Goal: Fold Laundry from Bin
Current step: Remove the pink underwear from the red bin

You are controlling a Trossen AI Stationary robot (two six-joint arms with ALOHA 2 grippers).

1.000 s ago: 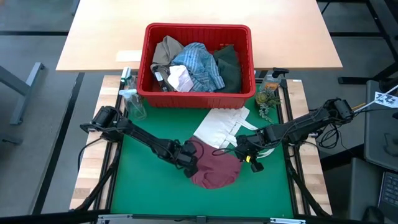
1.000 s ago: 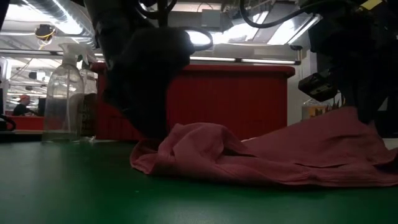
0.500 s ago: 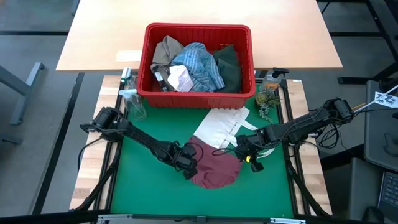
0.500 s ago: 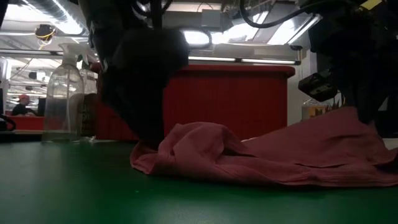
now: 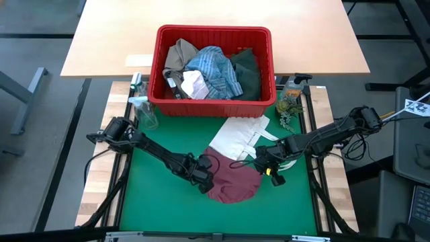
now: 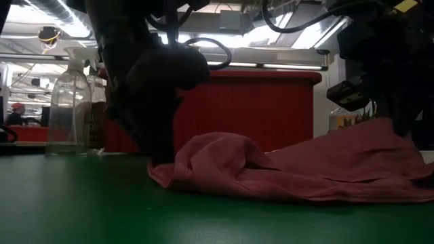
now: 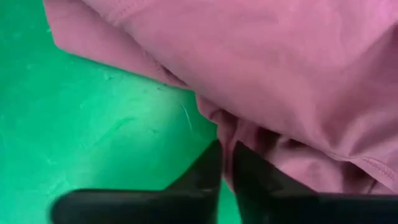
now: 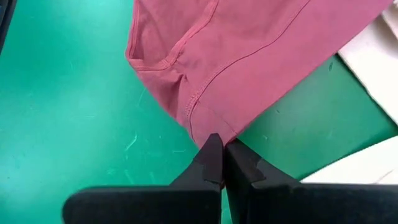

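A small maroon cloth (image 5: 234,183) lies bunched on the green mat (image 5: 161,202) in front of the red bin (image 5: 215,29). My left gripper (image 5: 203,177) is shut on its left edge, low on the mat. At the cloth's right end my right gripper (image 5: 264,168) is shut on a corner that it holds raised. The bin holds the other laundry: a striped shirt (image 5: 211,70), a tan garment (image 5: 178,54), a dark green one (image 5: 247,70) and a small white cloth (image 5: 195,84). My left gripper pinches a bunched fold at the cloth's left edge (image 7: 217,121) between its two fingers, slanting down from the table's left. How many layers, I cannot tell. That edge lies on the mat. My right gripper pinches a hemmed corner (image 8: 211,121) between its two fingers, slanting down from the table's right. That corner (image 6: 390,125) is raised off the mat, and the cloth slopes down from it to the mat.
A flat white tote bag (image 5: 242,134) lies between the bin and the cloth, partly under the right arm. A clear spray bottle (image 5: 143,111) stands at the mat's far left corner, a small bottle and plant (image 5: 290,101) at the far right.
My left gripper has taken hold of the maroon cloth's left edge on the mat. The low tip of that edge has drawn in a little toward the fingers. The rest of the cloth lies as before.
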